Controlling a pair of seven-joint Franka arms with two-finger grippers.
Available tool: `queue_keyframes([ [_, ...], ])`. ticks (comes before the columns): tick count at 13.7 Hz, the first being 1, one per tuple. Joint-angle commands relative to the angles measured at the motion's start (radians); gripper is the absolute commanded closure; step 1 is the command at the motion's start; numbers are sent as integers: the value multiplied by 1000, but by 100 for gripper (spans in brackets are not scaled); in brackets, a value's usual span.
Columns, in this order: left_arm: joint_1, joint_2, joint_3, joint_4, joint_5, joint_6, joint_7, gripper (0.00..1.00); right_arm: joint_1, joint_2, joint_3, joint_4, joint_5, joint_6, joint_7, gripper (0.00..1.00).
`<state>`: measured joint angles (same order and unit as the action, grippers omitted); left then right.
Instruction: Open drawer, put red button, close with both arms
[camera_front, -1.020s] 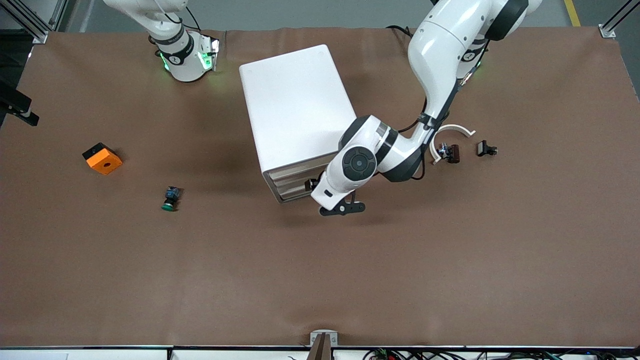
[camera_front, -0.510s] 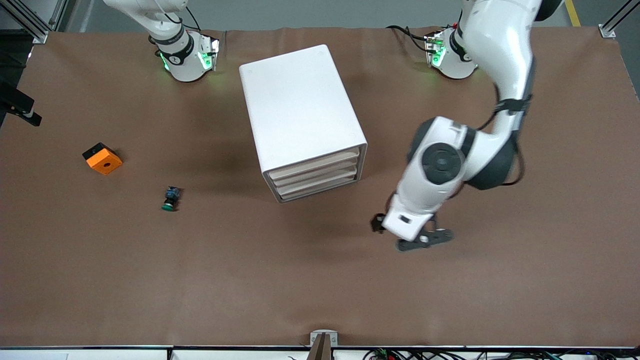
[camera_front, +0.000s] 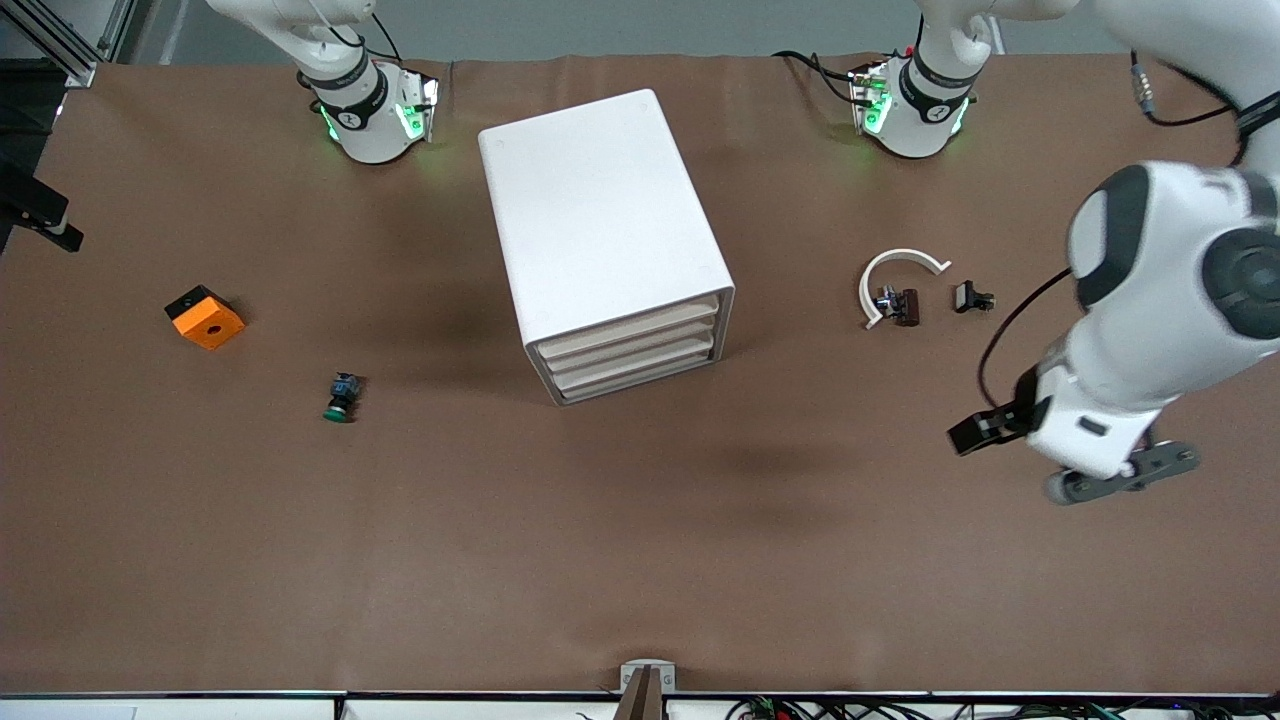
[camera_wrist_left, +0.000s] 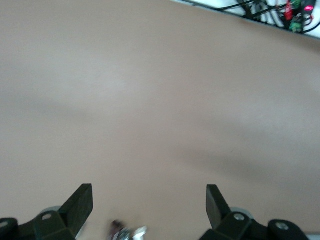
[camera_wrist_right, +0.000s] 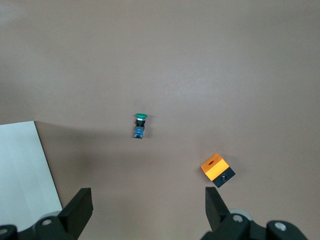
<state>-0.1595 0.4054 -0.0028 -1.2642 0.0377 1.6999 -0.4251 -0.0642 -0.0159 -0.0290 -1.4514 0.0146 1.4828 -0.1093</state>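
The white drawer cabinet (camera_front: 600, 230) stands mid-table with all three drawer fronts (camera_front: 630, 350) shut. The red button (camera_front: 903, 306) lies on the table beside a white curved piece (camera_front: 893, 266), toward the left arm's end. It shows blurred at the edge of the left wrist view (camera_wrist_left: 125, 231). My left gripper (camera_front: 978, 431) hangs open and empty over bare table, its fingers wide apart in the left wrist view (camera_wrist_left: 150, 194). My right gripper (camera_wrist_right: 148, 196) is open and empty, high over the right arm's end; the front view shows only that arm's base (camera_front: 365, 105) and, at the left edge, the gripper's tip.
A green-capped button (camera_front: 341, 397) and an orange block with a hole (camera_front: 205, 317) lie toward the right arm's end; both show in the right wrist view, button (camera_wrist_right: 140, 125) and block (camera_wrist_right: 218, 170). A small black part (camera_front: 972, 297) lies beside the red button.
My left arm has swung away from the cabinet's drawer fronts to over bare table at the left arm's end. The right arm has not moved.
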Motion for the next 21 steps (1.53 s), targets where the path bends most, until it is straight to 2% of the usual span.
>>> queue_keyframes([
  [1, 60, -106, -8, -46, 14, -87, 107, 0, 36, 13, 6, 20, -2, -19, 23, 0],
  [3, 112, -176, -14, -85, 2, -104, 169, 0, 46, 17, 4, 20, -4, -56, 26, 0],
  [8, 150, -402, -35, -312, -22, -83, 171, 0, 29, 17, -5, 22, -7, -56, 25, 0],
  [10, 153, -474, -43, -375, -24, -82, 169, 0, 17, 17, -5, 22, -7, -56, 23, 0],
  [15, 153, -514, -43, -379, -24, -146, 172, 0, 6, 17, -3, 22, -7, -58, 22, 0],
  [21, 144, -496, -43, -362, -21, -163, 232, 0, 11, 17, -3, 22, -5, -58, 19, 0],
])
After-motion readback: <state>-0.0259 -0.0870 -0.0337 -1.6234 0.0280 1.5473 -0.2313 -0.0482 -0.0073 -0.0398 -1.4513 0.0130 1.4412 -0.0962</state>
